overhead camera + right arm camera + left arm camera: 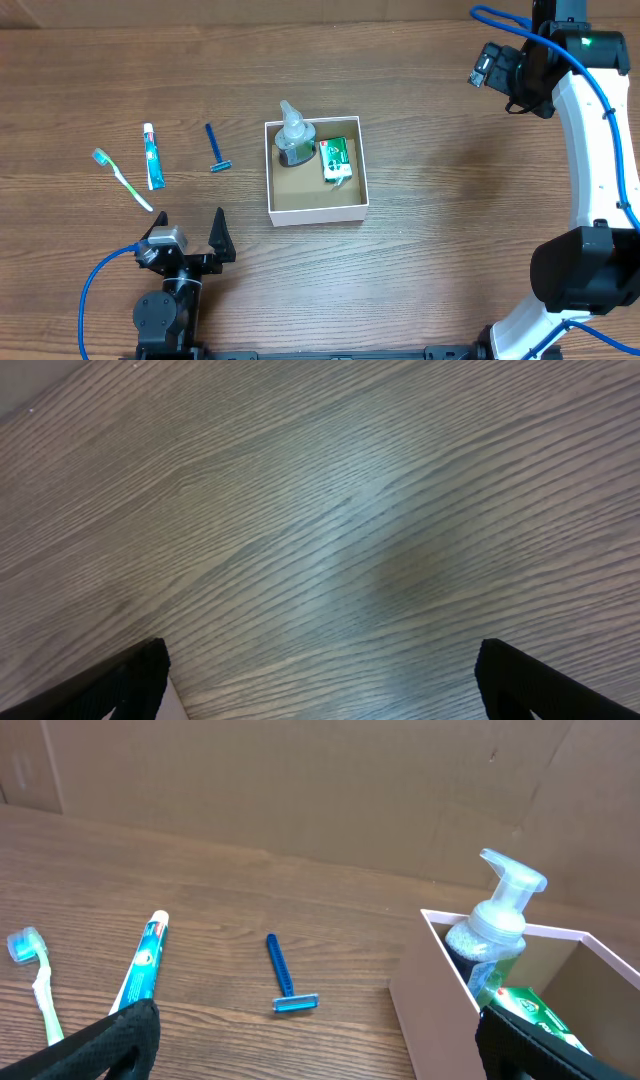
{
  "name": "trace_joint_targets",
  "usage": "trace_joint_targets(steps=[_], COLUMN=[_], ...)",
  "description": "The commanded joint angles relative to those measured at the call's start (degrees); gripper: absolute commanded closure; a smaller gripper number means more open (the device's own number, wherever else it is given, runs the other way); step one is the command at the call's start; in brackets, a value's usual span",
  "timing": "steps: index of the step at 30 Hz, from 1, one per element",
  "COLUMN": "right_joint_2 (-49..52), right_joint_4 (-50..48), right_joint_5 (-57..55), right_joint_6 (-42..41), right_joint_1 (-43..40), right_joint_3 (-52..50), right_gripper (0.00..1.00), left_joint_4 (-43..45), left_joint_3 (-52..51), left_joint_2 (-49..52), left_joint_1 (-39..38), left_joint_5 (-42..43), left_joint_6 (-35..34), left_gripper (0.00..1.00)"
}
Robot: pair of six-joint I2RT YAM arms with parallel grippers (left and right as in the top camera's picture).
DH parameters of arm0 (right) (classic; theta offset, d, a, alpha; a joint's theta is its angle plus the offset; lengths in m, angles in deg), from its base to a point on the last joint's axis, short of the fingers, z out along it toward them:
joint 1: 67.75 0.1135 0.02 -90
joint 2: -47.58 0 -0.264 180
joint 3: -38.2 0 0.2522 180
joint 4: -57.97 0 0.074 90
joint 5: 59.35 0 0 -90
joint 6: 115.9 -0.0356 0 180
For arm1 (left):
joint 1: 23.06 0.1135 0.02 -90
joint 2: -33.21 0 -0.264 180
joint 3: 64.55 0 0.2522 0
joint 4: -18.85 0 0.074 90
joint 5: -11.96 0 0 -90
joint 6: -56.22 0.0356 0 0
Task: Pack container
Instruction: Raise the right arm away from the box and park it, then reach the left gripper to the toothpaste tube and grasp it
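The container, a shallow square box with white walls and a brown inside, stands mid-table. It holds a clear pump bottle and a green packet. Left of it on the table lie a blue razor, a toothpaste tube and a toothbrush. My left gripper is open and empty near the front edge, in front of these items. In the left wrist view the razor lies ahead between the jaws, with the container wall to the right. My right gripper is open and empty at the far right, above bare table.
The left wrist view also shows the toothpaste tube, the toothbrush, the pump bottle and the green packet. A brown cardboard wall stands behind the table. Blue cables run along both arms.
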Motion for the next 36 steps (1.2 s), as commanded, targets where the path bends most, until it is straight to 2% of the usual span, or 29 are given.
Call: trace_joint_targets(steps=[1,23,24,25,27,29,32,36], right_joint_2=[-0.52,-0.52,-0.52,-0.52,-0.52,-0.52,-0.52,-0.52], right_joint_4=[-0.13,-0.13,-0.13,-0.13,-0.13,-0.13,-0.13,-0.13], right_joint_5=[-0.96,-0.96,-0.96,-0.96,-0.96,-0.96,-0.96,-0.96], right_joint_6=[0.02,0.02,0.02,0.02,0.02,0.02,0.02,0.02], right_joint_1=[-0.15,-0.15,-0.15,-0.15,-0.15,-0.15,-0.15,-0.15], right_joint_3=[1.42,1.42,1.42,1.42,1.42,1.42,1.42,1.42], right_gripper=[0.0,0.0,0.0,0.0,0.0,0.0,0.0,0.0], left_joint_4=[-0.11,0.44,3.21,4.26,0.66,-5.77,-9.7,-19.15], left_joint_3=[-0.24,-0.24,-0.24,0.2,2.49,8.92,19.1,38.75], left_joint_2=[-0.48,-0.5,-0.5,-0.48,0.28,4.55,14.73,35.78], left_joint_1=[0.35,0.33,0.31,0.31,0.35,0.35,0.35,0.35], left_joint_5=[-0.37,-0.74,1.92,8.66,10.69,7.8,2.78,2.14], left_joint_6=[0.02,-0.24,-1.16,2.84,2.6,2.71,5.01,6.29], left_gripper=[0.0,0.0,0.0,0.0,0.0,0.0,0.0,0.0])
